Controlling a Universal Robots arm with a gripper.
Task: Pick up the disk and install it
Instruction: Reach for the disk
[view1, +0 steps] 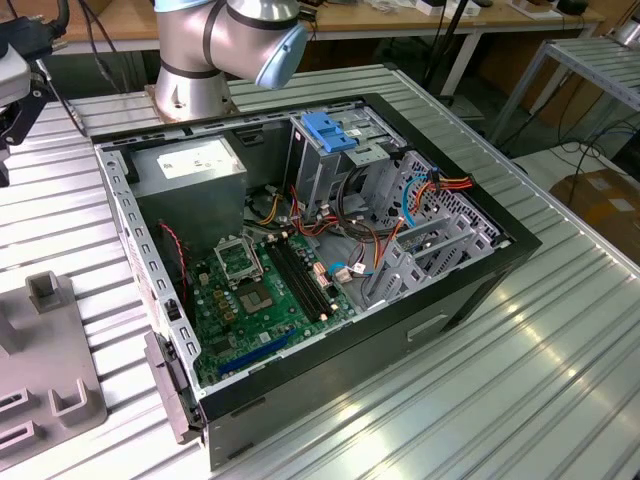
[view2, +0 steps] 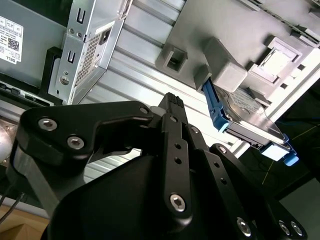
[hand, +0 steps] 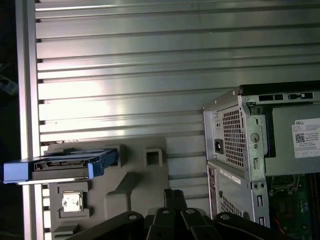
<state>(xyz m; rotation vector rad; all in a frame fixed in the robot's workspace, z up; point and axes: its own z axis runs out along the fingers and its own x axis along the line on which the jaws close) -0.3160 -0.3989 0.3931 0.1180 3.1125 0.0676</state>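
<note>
Disk (hand: 65, 164) rests in its grey holder (hand: 135, 185), not yet lifted. Gripper (hand: 172, 196) hovers apart from it; it is closed.

The disk (hand: 60, 164) rests on the holder tray (hand: 135, 187) beside the computer case (hand: 232, 145).

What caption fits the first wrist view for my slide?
The hard drive, blue-railed, sits on a grey fixture near the open computer case.
</note>
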